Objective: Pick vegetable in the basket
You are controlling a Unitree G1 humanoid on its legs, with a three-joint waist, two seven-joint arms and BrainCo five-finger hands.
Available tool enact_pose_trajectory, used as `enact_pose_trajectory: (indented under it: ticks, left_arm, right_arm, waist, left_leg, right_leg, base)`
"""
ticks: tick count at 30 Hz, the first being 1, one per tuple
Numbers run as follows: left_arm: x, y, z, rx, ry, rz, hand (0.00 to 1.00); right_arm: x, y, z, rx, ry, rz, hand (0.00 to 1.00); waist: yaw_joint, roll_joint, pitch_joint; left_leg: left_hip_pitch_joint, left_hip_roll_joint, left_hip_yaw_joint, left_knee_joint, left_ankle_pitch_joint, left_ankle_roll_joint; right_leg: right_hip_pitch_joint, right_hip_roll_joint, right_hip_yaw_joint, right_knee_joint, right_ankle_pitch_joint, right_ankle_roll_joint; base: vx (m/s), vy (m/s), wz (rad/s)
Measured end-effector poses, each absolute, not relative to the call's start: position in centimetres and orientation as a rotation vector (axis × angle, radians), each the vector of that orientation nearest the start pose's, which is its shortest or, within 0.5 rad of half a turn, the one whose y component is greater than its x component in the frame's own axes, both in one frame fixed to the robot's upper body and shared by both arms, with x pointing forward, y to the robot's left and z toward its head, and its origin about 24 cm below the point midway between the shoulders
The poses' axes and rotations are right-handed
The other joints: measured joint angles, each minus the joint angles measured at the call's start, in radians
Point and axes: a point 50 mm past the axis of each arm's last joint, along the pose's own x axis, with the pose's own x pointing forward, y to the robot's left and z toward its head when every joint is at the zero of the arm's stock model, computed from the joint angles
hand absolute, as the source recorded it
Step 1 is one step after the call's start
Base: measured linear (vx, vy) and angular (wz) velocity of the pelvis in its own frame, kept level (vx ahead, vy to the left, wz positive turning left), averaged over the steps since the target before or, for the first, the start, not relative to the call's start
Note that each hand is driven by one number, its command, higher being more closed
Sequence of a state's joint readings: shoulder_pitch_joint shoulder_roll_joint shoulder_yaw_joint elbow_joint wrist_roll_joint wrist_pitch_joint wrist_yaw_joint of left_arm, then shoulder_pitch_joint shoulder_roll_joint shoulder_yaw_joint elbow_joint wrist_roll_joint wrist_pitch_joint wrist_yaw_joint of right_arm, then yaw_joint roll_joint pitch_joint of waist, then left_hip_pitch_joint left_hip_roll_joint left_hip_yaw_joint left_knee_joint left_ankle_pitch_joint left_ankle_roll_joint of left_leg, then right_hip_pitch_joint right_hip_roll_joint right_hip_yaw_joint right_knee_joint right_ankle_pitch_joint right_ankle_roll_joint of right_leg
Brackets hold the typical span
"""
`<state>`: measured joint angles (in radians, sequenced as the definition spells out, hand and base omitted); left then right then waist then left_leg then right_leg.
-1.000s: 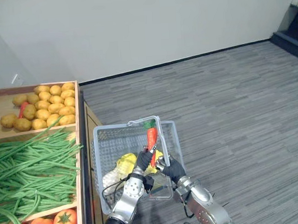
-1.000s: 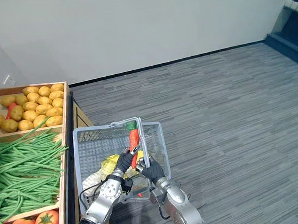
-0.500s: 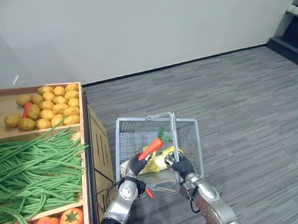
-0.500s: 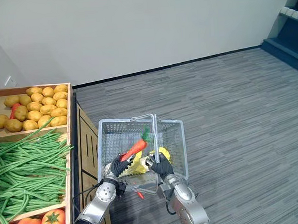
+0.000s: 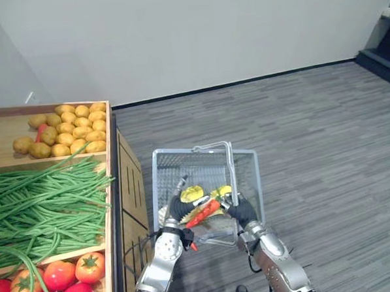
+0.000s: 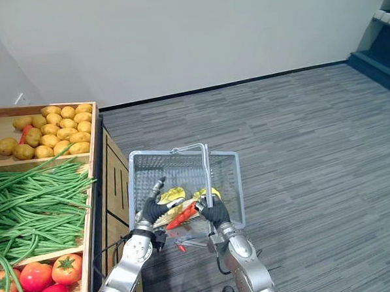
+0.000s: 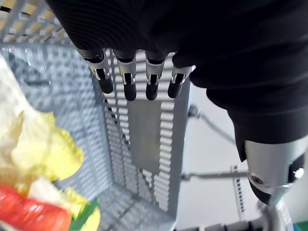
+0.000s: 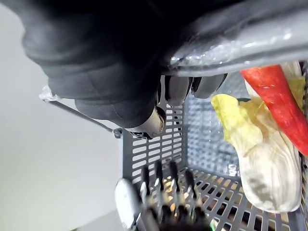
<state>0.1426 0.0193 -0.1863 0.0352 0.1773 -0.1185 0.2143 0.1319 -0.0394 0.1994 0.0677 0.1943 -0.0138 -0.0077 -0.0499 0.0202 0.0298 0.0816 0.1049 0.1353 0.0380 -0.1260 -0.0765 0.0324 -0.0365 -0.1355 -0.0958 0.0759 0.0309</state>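
Now the carrot (image 5: 202,213) lies slantwise inside the grey basket (image 5: 183,166), resting on a pale yellow leafy vegetable (image 5: 192,193), with neither hand gripping it. The left hand (image 5: 175,211) is at the basket's near left side, just beside the carrot; its wrist view shows the fingers (image 7: 126,79) straight and relaxed, holding nothing, with the basket's mesh wall past them. The right hand (image 5: 241,212) is at the near right side, and its fingers are curled tight round the basket's handle (image 5: 232,173), which arches over the load. The basket sits just beside a wooden stand whose compartments hold potatoes (image 5: 66,123) at the far end, green beans (image 5: 41,200) in the middle and tomatoes (image 5: 58,277) nearest the robot.
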Motion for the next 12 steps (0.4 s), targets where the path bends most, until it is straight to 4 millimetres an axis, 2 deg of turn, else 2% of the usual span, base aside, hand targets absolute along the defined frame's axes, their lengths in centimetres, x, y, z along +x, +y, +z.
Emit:
enact_pose_trajectory:
  ticks: [2, 6, 9, 12]
  left_arm:
    - [21.6, 13.2, 1.5, 0.102, 0.027, 0.078, 0.0]
    - [19.3, 16.6, 0.0, 0.036, 0.111, 0.187, 0.0]
    - [17.5, 18.4, -1.1, 0.013, 0.17, 0.255, 0.0]
    - [16.2, 19.4, -1.5, -0.012, 0.203, 0.291, 0.0]
  right_arm:
    - [21.6, -13.6, -0.3, 0.102, 0.188, 0.046, 1.0]
    - [21.2, -17.1, -0.1, 0.021, 0.177, -0.129, 1.0]
    - [20.2, -18.9, -0.3, -0.009, 0.19, -0.225, 1.0]
    - [18.8, -20.1, -0.7, -0.028, 0.216, -0.278, 1.0]
  waist:
    - [0.012, 0.0, 0.001]
    - [0.013, -0.007, 0.011]
    - [0.016, -0.011, 0.021]
    - [0.028, -0.01, 0.022]
  left_leg:
    - [0.0, 0.0, -0.001, -0.001, 0.0, 0.0]
    - [0.01, -0.001, -0.012, -0.003, 0.0, 0.0]
    - [0.019, 0.001, -0.021, -0.003, -0.003, 0.003]
    - [0.023, -0.001, -0.02, 0.001, -0.01, 0.011]
  right_leg:
    - [0.003, -0.001, -0.002, 0.0, 0.0, 0.0]
    - [0.02, -0.009, -0.017, -0.001, -0.001, 0.001]
    - [0.037, -0.013, -0.031, -0.001, -0.003, 0.005]
    - [0.044, -0.02, -0.039, -0.001, -0.01, 0.015]
  base:
    - [0.03, 0.018, 0.08]
    - [0.03, 0.034, 0.11]
    - [0.01, 0.028, 0.15]
    - [0.0, 0.016, 0.05]
